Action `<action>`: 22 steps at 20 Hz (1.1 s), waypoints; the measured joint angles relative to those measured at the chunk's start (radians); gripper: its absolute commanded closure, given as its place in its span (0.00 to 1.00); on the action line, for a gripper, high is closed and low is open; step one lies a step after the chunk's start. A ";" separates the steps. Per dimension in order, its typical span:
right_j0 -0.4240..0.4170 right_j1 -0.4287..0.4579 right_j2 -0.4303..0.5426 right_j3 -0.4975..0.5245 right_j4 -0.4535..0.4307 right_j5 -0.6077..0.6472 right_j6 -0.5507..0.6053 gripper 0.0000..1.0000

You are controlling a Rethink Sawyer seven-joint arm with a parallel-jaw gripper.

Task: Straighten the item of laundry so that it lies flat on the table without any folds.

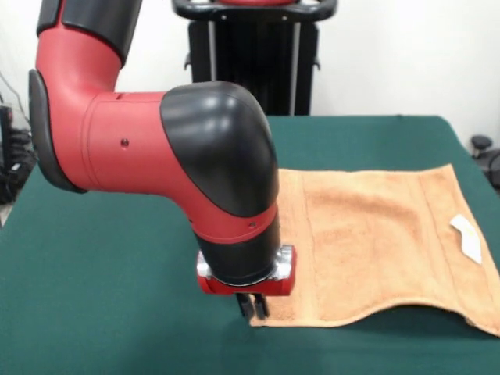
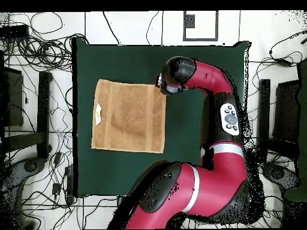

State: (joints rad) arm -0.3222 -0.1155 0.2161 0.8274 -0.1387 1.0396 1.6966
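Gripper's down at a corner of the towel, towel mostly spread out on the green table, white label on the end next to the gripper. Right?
Not quite. The white label sits at the towel's end opposite the gripper, not next to it. The overhead view shows it plainly: label at one short edge, gripper at a corner of the other. The rest holds: the towel lies mostly spread on the green table.

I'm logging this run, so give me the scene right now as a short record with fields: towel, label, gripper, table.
towel: orange-tan terry hand towel, spread nearly flat; its camera-side edge in the front view is wavy
label: small white label near one short edge
gripper: black-fingered gripper down at the towel's corner, fingers close together; grasp unclear
table: dark green felt-topped table, far wider than the towel
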 measured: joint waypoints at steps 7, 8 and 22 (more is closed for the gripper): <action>-0.034 -0.011 0.000 0.002 -0.046 0.000 0.000 1.00; -0.041 -0.015 0.000 0.003 -0.055 0.000 0.000 1.00; -0.093 -0.053 0.000 0.009 -0.132 0.000 0.000 1.00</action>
State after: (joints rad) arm -0.4156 -0.1683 0.2158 0.8362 -0.2705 1.0392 1.6966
